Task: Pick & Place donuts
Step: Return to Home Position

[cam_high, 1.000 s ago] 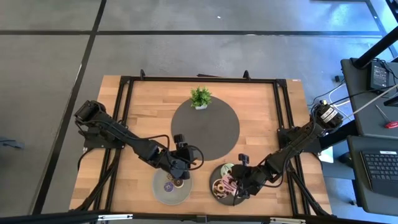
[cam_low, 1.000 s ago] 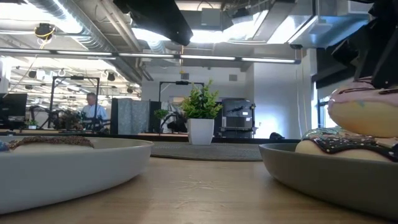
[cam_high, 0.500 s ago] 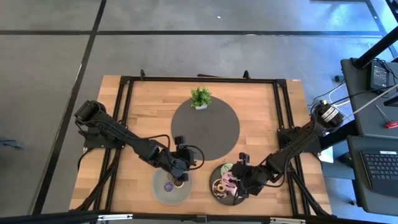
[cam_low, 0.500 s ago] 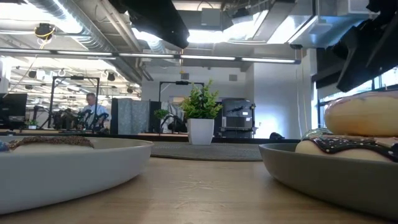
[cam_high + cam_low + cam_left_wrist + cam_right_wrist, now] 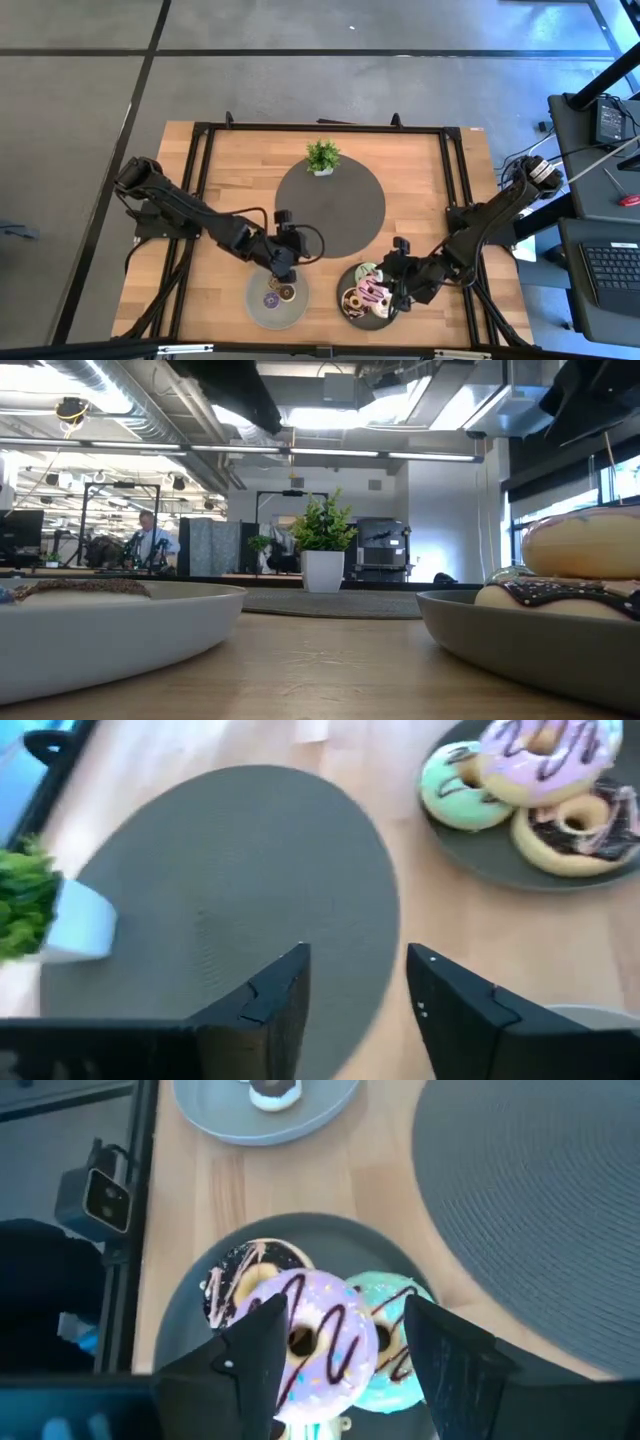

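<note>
A dark grey plate (image 5: 352, 312) at the near middle holds four donuts. A pink-lilac one (image 5: 320, 1335) with dark drizzle lies on top of a pale green one (image 5: 392, 1355) and a chocolate-iced one (image 5: 238, 1280). My right gripper (image 5: 397, 283) is open and empty, and its fingers (image 5: 255, 1350) hover above the lilac donut. A lighter grey plate (image 5: 262, 312) to the left holds a purple donut (image 5: 270, 299) and a brown donut (image 5: 286, 293). My left gripper (image 5: 281, 262) is open and empty at that plate's far rim, facing the round mat (image 5: 230, 880).
A round dark mat (image 5: 330, 208) lies mid-table. A small potted plant (image 5: 322, 157) stands on its far edge. In the low view both plates' rims (image 5: 120, 625) (image 5: 520, 640) stand close to the near edge. A person (image 5: 150, 540) is far off in the room.
My right gripper has let go of the pink-lilac donut, then risen. The donut has settled level on the other donuts. My left gripper has moved slightly toward the far edge.
</note>
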Robot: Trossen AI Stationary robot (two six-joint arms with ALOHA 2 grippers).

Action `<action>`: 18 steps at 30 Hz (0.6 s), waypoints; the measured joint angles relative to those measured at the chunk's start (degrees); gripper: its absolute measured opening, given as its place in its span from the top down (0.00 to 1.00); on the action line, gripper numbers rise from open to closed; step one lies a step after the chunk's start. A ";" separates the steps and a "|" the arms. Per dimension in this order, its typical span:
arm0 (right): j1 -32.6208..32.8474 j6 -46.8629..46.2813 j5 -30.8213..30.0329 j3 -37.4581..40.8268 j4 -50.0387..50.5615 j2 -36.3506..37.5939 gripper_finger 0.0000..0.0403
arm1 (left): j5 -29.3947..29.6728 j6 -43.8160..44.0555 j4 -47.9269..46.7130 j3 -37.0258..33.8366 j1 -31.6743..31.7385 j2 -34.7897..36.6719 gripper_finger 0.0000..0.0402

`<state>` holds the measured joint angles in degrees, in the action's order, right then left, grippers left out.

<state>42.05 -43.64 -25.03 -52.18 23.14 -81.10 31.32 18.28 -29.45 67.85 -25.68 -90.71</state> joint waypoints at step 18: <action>-2.50 8.75 -5.56 0.00 -6.32 1.48 0.50 | -9.45 -9.28 4.47 -0.48 -1.84 -2.09 0.60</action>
<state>39.55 -34.89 -30.59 -52.18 16.82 -79.62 21.87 9.00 -24.98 67.37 -27.53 -92.79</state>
